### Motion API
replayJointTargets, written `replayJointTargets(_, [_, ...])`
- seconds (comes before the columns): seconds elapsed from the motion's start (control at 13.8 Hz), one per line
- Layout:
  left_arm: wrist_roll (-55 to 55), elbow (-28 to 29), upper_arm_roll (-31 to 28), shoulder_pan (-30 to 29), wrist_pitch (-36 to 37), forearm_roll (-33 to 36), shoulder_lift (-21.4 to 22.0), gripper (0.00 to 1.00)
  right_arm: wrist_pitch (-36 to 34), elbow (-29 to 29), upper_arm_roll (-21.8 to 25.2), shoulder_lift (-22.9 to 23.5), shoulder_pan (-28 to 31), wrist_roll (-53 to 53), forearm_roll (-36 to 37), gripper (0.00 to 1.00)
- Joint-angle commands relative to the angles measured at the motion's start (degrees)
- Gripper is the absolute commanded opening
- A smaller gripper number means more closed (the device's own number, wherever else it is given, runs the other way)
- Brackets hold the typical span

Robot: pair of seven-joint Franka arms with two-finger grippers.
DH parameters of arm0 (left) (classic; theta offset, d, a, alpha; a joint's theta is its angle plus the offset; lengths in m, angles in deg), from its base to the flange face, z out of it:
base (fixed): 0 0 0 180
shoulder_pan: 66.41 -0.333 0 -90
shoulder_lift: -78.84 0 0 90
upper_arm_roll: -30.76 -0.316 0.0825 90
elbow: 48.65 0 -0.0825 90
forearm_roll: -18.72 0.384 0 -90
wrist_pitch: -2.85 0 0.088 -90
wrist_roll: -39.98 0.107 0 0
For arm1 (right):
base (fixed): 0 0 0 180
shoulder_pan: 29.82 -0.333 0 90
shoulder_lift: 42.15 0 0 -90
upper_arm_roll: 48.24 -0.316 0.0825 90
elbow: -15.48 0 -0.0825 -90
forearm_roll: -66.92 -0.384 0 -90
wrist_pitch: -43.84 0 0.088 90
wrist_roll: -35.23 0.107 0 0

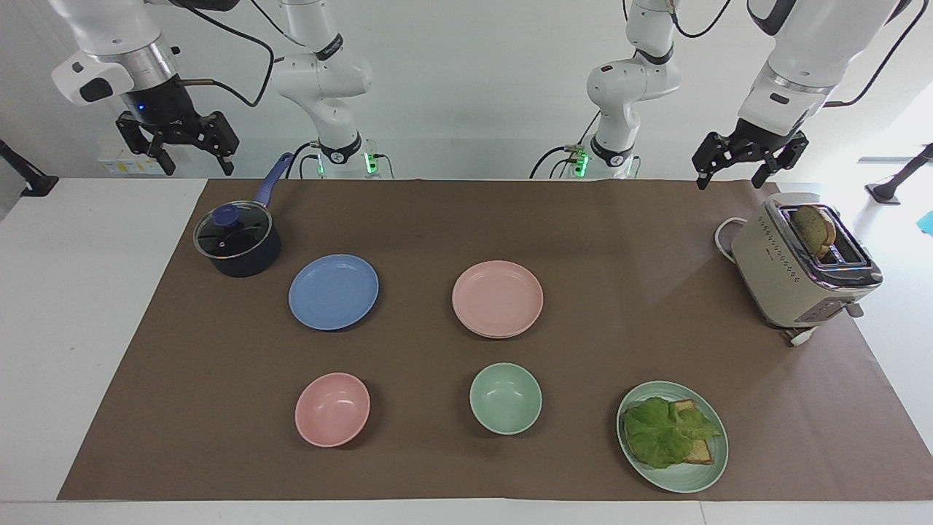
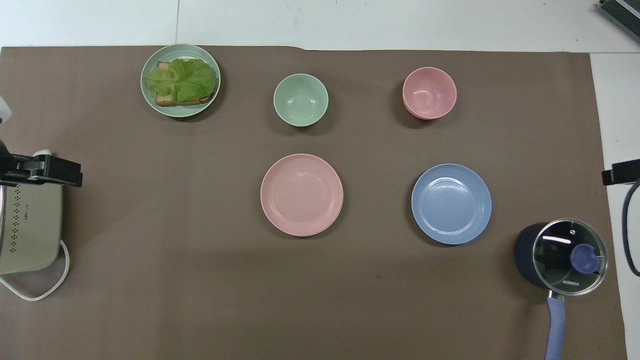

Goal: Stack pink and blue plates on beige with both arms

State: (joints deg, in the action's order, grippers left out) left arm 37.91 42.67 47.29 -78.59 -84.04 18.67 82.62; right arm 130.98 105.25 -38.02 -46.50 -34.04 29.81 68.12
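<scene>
Pink plate sits on beige, blue plate apart. Left gripper, right gripper high, jaws apart, empty. We risk shifting stack when blue lands.

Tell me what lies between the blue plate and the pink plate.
Nothing: in both views the stretch between the blue plate and the pink plate is bare brown mat, clearest in the overhead view.

Two plates side by side mid-table, two bowls farther from robots, toaster at left arm's end.
</scene>
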Motion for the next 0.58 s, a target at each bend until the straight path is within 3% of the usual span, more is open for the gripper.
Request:
replayJointTargets(0.0, [0.84, -1.23, 0.51, -1.44, -0.13, -1.27, -1.49, 1.0, 3.37, 1.01, -0.29, -0.3, 0.08, 0.59, -0.15, 1.0])
replayJointTargets(0.51, [0.66, -0.97, 0.6, -1.35, -0.48, -1.27, -1.24, 1.0, 10.06, 5.31, -0.29, 0.04, 0.08, 0.41, -0.15, 1.0])
